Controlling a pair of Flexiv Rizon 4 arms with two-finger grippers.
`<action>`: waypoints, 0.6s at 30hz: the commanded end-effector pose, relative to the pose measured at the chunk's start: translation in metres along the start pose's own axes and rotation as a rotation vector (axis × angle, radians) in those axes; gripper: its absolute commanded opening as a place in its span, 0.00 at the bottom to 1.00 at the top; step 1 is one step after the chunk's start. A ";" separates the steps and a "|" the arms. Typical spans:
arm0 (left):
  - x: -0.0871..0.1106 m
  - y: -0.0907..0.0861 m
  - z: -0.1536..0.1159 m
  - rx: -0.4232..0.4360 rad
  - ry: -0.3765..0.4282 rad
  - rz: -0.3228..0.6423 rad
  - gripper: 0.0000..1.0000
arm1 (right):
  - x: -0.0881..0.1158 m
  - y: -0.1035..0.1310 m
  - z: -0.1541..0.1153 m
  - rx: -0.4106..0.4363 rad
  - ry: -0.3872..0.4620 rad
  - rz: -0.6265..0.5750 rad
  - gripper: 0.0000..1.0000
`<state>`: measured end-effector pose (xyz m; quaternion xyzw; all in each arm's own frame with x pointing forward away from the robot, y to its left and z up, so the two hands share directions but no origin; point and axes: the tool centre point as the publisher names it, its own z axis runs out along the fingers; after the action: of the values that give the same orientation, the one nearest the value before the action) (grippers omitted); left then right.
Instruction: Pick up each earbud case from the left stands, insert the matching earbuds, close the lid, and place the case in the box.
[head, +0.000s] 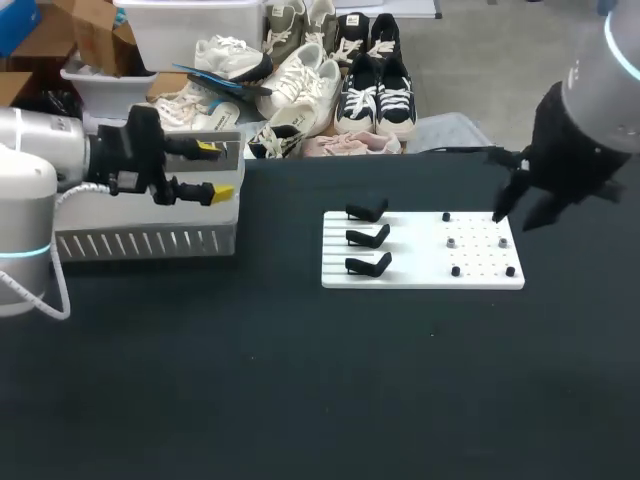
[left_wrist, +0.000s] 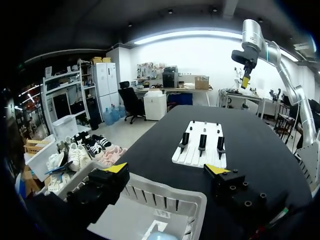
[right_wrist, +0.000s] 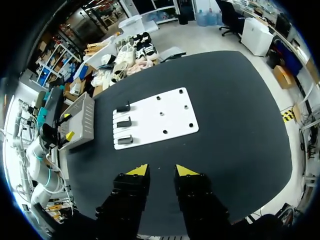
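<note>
Over the box (head: 150, 242) at the left edge of the desk (head: 300, 380), the left gripper (head: 215, 170) hangs spread and empty, likely a drop-off pose; the right gripper (right_wrist: 161, 171), slightly parted, hovers high by the board (head: 420, 275).

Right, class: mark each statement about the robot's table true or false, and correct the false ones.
1. Three black stands sit on the white board. True.
2. Every stand carries an earbud case. False: all three are bare.
3. The left gripper hangs above the box with its fingers open. True.
4. The right gripper is shut on a stand. False: it is high above the table, open, with nothing between its fingers.
5. The stands are on the half of the board nearer the box. True.
</note>
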<state>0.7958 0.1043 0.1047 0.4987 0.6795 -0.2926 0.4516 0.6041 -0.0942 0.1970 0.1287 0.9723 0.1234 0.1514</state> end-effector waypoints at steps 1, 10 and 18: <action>-0.004 -0.021 0.005 -0.006 -0.006 -0.008 1.00 | -0.001 -0.021 -0.003 -0.068 -0.045 0.013 0.29; -0.032 -0.057 0.020 0.008 -0.066 -0.026 1.00 | -0.024 -0.052 -0.002 -0.156 -0.087 0.034 0.31; -0.049 -0.086 0.036 0.057 -0.148 -0.049 1.00 | -0.048 -0.071 0.000 -0.148 -0.137 -0.023 0.35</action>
<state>0.7370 0.0288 0.1351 0.4833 0.6501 -0.3609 0.4622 0.6350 -0.1698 0.1921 0.1166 0.9529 0.1857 0.2095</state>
